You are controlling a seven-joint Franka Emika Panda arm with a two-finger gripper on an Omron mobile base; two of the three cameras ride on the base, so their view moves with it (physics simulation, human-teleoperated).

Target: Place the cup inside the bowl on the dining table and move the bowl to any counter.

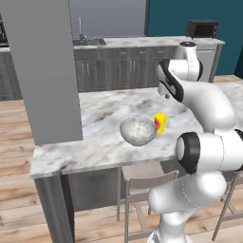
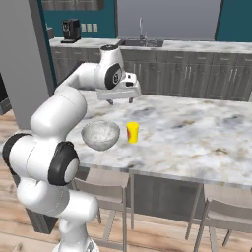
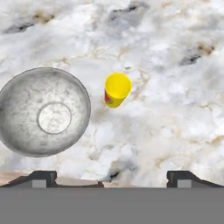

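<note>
The small yellow cup (image 1: 160, 122) (image 2: 132, 132) (image 3: 117, 89) stands upright on the marble dining table (image 1: 99, 137) (image 2: 197, 133) (image 3: 175, 109). Right beside it, apart from it, sits the speckled grey bowl (image 1: 138, 131) (image 2: 100, 135) (image 3: 43, 111), with nothing in it. My gripper (image 2: 120, 102) (image 3: 111, 179) hangs open above the table, high above both and a little nearer the front edge, with nothing between its fingers. In the hand view I look down on the cup near the middle and the bowl at the left.
The counter (image 1: 142, 42) (image 2: 197, 46) runs along the back wall with a sink (image 2: 142, 42), a microwave (image 1: 201, 28) and a coffee machine (image 2: 71, 29). Stools (image 1: 142, 182) (image 2: 106, 189) stand under the table's near edge. A grey pillar (image 1: 45, 71) rises at the left.
</note>
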